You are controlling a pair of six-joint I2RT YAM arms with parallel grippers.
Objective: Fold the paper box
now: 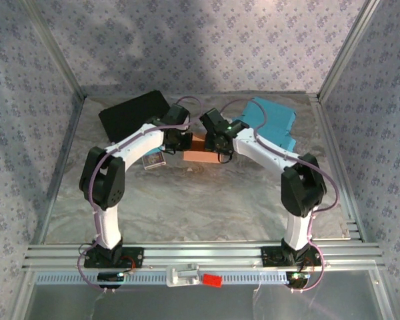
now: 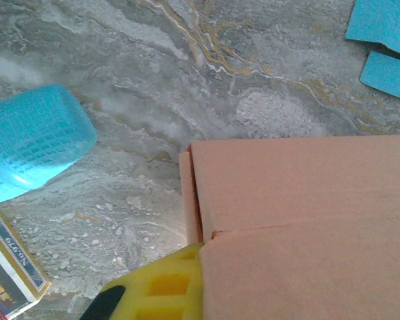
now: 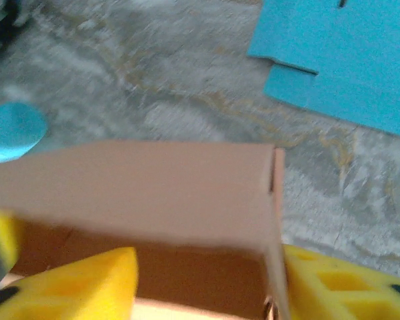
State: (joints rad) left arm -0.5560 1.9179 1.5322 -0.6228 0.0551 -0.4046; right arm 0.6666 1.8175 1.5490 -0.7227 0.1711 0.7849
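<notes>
- Yellow fingers (image 3: 80, 280) of the right gripper (image 3: 207, 290) sat closest to the lens. They were spread wide with the open end of the paper box (image 3: 140, 190) between them, and did not look clamped on anything.
- One yellow finger (image 2: 153, 290) of the left gripper (image 1: 179, 139) touched the box's near corner. Its mate was hidden, so its opening and any hold could not be told.
- Between the two grippers, towards the back of the table (image 1: 207, 207), the box stood with walls raised and its top open.
- By my reading the work was mid-fold, at the closing of a flap. The next move would call for the right arm to move clear of the box, gently, since thin card buckles.
- Grey marbled veining covered the table. On it were a teal card sheet (image 1: 273, 123) behind the right arm, a black slab (image 1: 133, 113) behind the left, a small packet (image 1: 153, 160) and a pale blue rounded object (image 2: 33, 140).
- Patterned walls (image 1: 200, 40) and a metal frame enclosed the space.
</notes>
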